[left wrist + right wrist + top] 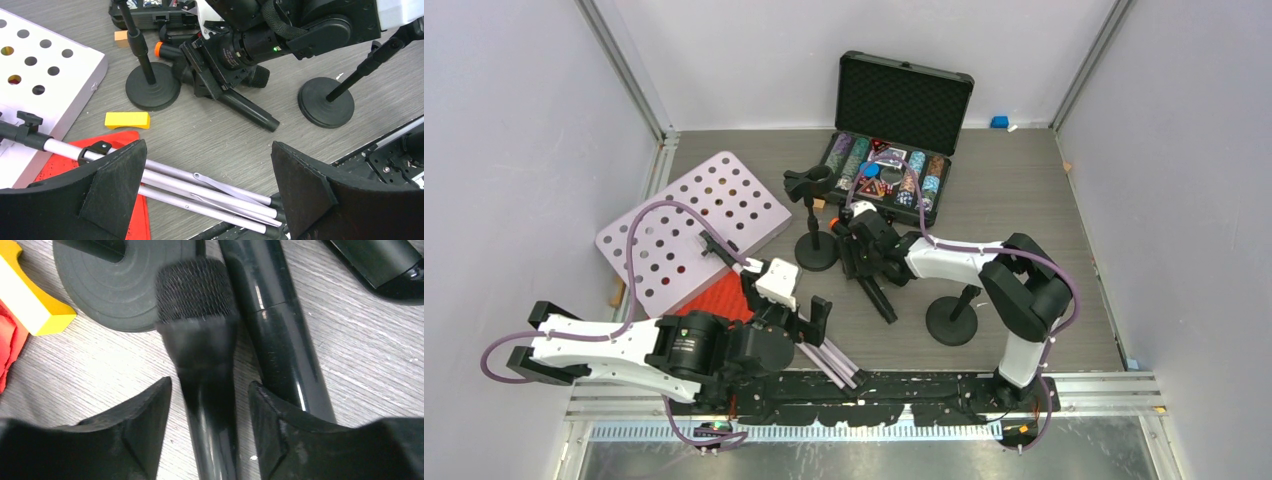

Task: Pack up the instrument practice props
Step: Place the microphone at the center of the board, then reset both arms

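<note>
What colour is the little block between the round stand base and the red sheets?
The block is yellow, clearest in the left wrist view.

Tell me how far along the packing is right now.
Done: the music rack lies flat, its tripod legs folded together. In hand: the right gripper has its fingers either side of a microphone lying on the table, not clamped; the left gripper hangs open over the legs. Left: both microphone stands stand upright, the red pages lie out, and nothing looks packed away.
</note>
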Controlling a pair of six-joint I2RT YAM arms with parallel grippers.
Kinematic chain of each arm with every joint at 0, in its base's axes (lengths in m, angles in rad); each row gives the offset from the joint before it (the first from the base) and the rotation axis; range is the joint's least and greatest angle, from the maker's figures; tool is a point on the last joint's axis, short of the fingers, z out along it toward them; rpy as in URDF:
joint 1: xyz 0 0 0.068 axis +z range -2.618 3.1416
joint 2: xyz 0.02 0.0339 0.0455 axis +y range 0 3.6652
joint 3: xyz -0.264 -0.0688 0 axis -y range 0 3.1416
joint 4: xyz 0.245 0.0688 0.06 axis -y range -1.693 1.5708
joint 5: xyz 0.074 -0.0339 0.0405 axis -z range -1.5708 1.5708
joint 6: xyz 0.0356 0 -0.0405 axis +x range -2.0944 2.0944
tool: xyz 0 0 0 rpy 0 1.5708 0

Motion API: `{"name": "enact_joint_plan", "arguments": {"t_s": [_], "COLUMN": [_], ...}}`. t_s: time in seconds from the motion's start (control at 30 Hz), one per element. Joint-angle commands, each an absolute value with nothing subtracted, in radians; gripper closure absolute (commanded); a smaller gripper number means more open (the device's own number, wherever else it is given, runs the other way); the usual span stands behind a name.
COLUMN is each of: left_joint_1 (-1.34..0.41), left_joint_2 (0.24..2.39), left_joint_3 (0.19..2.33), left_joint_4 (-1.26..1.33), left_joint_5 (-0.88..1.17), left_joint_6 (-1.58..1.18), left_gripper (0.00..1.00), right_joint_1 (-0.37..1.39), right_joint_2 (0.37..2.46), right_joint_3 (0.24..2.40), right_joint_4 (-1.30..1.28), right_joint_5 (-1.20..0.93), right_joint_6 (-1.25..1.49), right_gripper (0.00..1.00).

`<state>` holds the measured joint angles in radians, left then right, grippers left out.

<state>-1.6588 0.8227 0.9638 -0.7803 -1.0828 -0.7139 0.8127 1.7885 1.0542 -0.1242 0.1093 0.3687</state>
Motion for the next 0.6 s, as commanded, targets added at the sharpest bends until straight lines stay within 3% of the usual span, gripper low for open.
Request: {"name": "enact_joint_plan", "arguments": {"t_s": [0.0, 0.47, 0.57], "left_joint_1": [-1.663, -1.663, -1.663], "left_joint_2": [0.811, 1.013, 1.097], "left_joint_3": [0.974, 1.131, 1.191], "left_joint_4": [-0.811, -0.814, -0.75], "left_joint_5": [-1.15, -1.391, -1.449], "left_joint_6": [-0.78, -0.763, -0.668], "left_gripper": [0.02, 0.0, 0.0], "right_joint_1": [0.819, 0.818, 0.786], "right_joint_2": [1.747, 1.342, 1.266], "right_joint_3": [1.1, 1.143, 1.192], "right_joint_4": [-0.102, -0.372, -0.462], "right_joint_5": [0.114, 0.265, 0.194], "right_joint_6": [0.371, 0.293, 0.326], "right_gripper": [0.34, 0.25, 0.21]}}
